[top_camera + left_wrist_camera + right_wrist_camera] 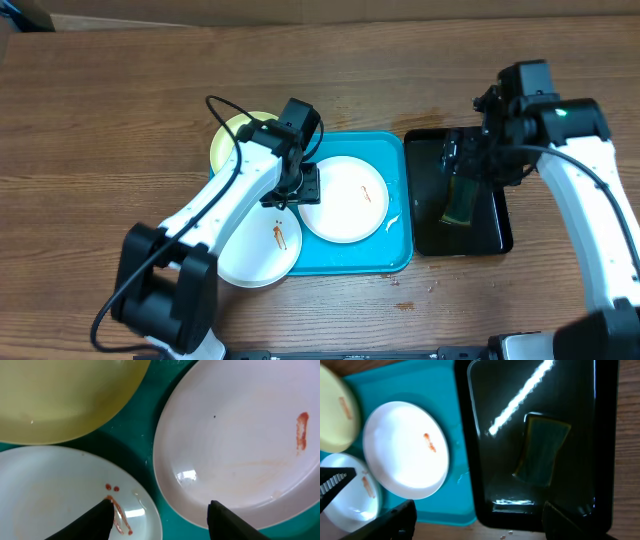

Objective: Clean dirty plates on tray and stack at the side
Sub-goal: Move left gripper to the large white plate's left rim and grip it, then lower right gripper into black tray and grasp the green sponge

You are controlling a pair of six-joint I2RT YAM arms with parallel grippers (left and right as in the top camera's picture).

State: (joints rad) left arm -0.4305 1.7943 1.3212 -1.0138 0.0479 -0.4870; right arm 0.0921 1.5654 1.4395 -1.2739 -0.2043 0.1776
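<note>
Left gripper (160, 505) is hanging released, jaws apart and gripping nothing, over the tray (392, 160) between two smeared plates: one white plate (240, 440) is lying inside the tray, the other white plate (50, 490) is overhanging its front-left corner. The yellow plate (60, 395) is sitting at the far-left corner. Right gripper (480, 507) is hovering released over the black tray (485, 435), where a sponge (542, 450) is lying

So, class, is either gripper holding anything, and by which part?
Nothing is held: left gripper open above the plates, right gripper open over the black tray, near the sponge.
</note>
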